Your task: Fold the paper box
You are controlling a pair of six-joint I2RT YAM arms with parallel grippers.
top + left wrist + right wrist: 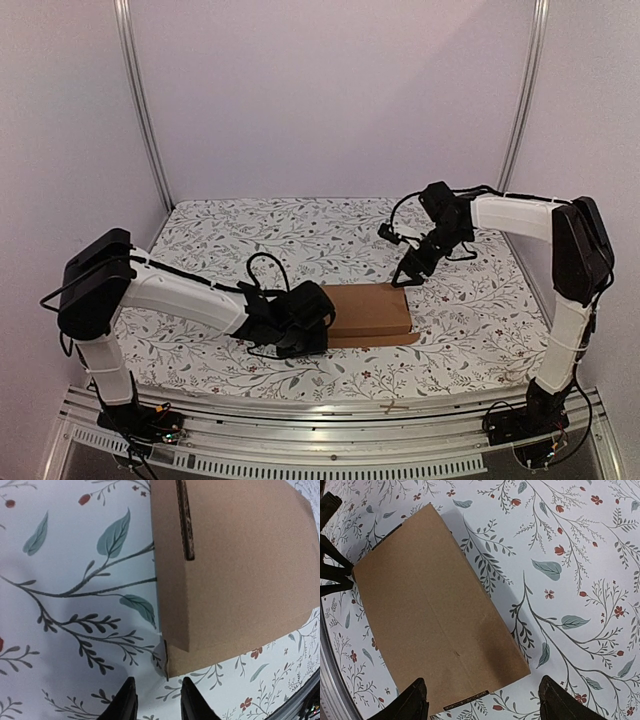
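The paper box (368, 310) is plain brown cardboard, lying flat and closed on the floral cloth, with a lower flap edge showing along its near side. My left gripper (322, 328) sits low at the box's left end. In the left wrist view its open, empty gripper (157, 705) is just short of the box's corner (235, 580), which has a narrow slot near the top. My right gripper (408, 274) hovers above the box's far right corner. In the right wrist view this gripper (485, 705) is wide open over the box (435, 615), holding nothing.
The floral tablecloth (250, 230) covers the table. Metal frame posts (145, 110) stand at the back corners and a rail runs along the near edge. The left gripper's black fingers (331, 572) show at the left edge of the right wrist view.
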